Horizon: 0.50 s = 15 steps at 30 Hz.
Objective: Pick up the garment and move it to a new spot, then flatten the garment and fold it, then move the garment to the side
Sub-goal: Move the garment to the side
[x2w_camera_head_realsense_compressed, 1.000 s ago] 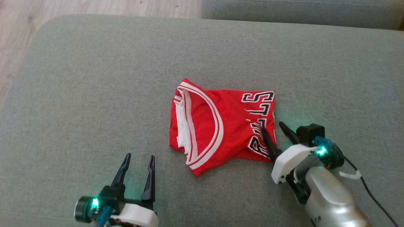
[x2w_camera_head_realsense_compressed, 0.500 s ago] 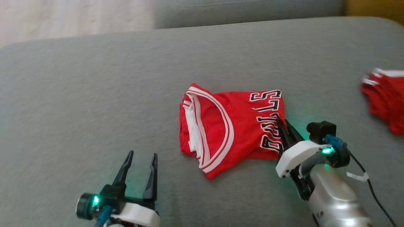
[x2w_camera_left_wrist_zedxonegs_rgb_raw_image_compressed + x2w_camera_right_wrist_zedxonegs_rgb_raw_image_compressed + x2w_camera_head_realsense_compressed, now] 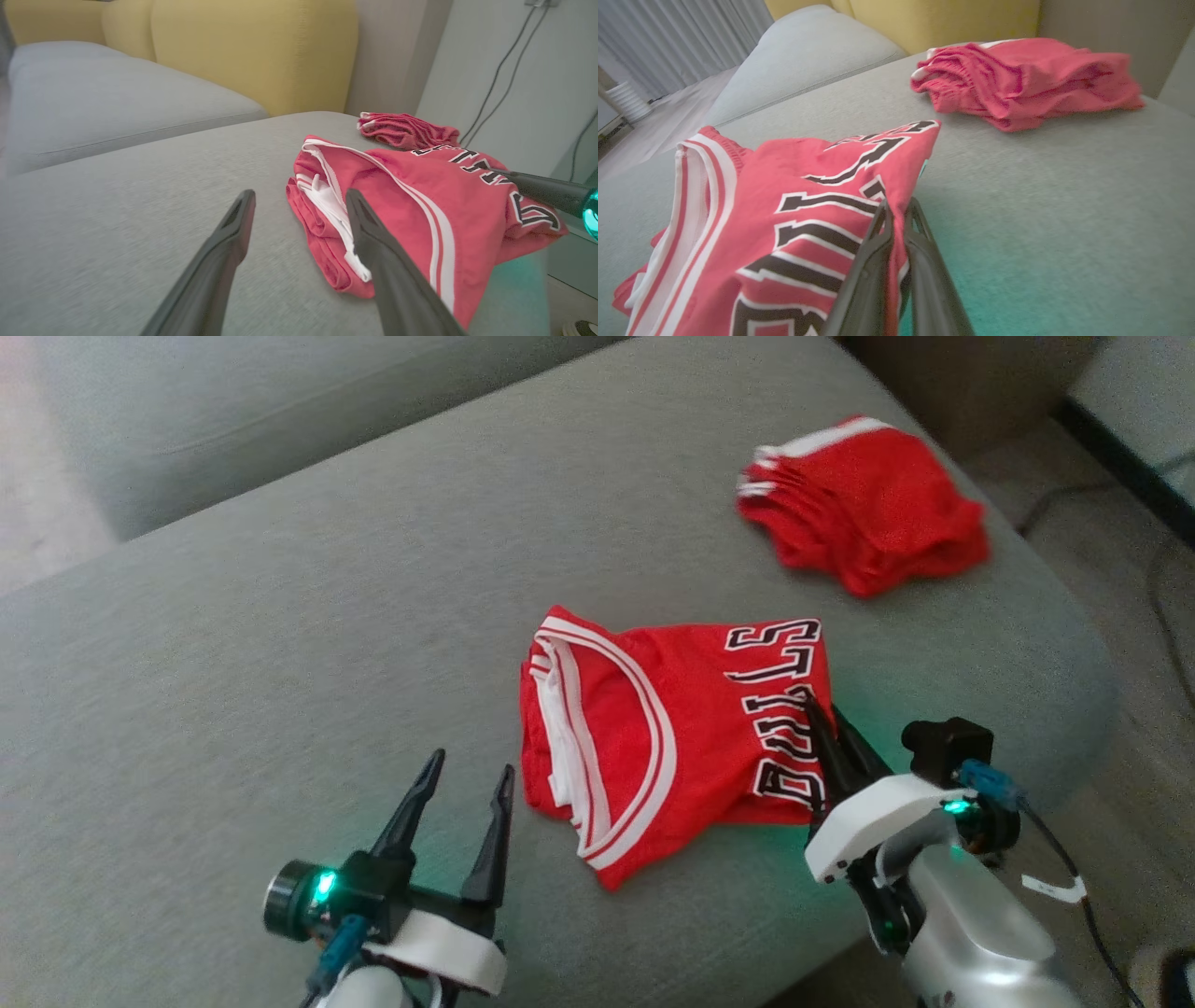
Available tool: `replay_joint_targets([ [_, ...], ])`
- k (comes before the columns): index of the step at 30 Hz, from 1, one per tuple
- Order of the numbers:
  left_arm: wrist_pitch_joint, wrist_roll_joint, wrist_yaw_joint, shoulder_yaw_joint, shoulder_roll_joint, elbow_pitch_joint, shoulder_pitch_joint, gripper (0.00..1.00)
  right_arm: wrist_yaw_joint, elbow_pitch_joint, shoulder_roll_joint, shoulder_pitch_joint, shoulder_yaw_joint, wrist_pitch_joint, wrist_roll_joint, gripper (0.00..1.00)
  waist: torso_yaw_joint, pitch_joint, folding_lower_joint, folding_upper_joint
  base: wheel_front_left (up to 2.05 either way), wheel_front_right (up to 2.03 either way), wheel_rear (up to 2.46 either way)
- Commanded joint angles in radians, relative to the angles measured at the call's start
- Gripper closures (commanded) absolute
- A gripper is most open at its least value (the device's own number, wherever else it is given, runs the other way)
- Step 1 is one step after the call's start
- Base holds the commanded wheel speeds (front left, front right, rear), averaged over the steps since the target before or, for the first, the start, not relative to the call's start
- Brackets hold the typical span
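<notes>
The garment [image 3: 672,728] is a folded red jersey with white trim and black BULLS lettering, lying on the grey sofa cushion [image 3: 280,644]. My right gripper [image 3: 822,709] is shut on the jersey's right edge, the cloth pinched between its fingers [image 3: 882,233]; the garment [image 3: 784,214] rises slightly there. My left gripper [image 3: 464,782] stands open just left of the jersey, nothing between its fingers [image 3: 219,261]. In the left wrist view the garment [image 3: 411,205] shows through the gap between that gripper's fingers and runs on right, behind and past the right finger.
A second pile of folded red garments [image 3: 864,504] sits at the cushion's far right corner, also seen as the red pile [image 3: 1027,79]. The cushion's right edge drops to the floor with cables [image 3: 1167,607]. A yellow backrest [image 3: 252,51] stands behind.
My right gripper has shut on the jersey's right edge. The head camera has swung right, bringing the second red pile into view. The left gripper stays open.
</notes>
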Motion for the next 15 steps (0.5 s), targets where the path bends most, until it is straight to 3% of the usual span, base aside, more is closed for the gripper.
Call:
replay_joint_targets([
  [1, -0.01, 0.008, -0.006, 0.02, 0.002, -0.024, -0.044, 0.0, -0.001, -0.038, 0.0, -0.007, 0.009, -0.014, 0.005, 1.0, -0.073, 0.027, 0.0, 0.0, 0.0, 0.0, 0.0],
  [8, -0.01, 0.015, -0.014, 0.024, 0.002, -0.007, -0.057, 0.0, -0.001, -0.066, 0.0, -0.02, 0.008, -0.014, -0.009, 1.0, -0.072, 0.053, 0.0, 0.0, 0.0, 0.0, 0.0],
  [15, -0.01, 0.031, -0.016, 0.04, 0.002, -0.005, -0.052, 0.0, -0.001, -0.037, -0.001, -0.164, -0.017, -0.014, -0.099, 1.0, 0.003, 0.086, 0.0, 0.0, 0.0, 0.0, 0.0],
])
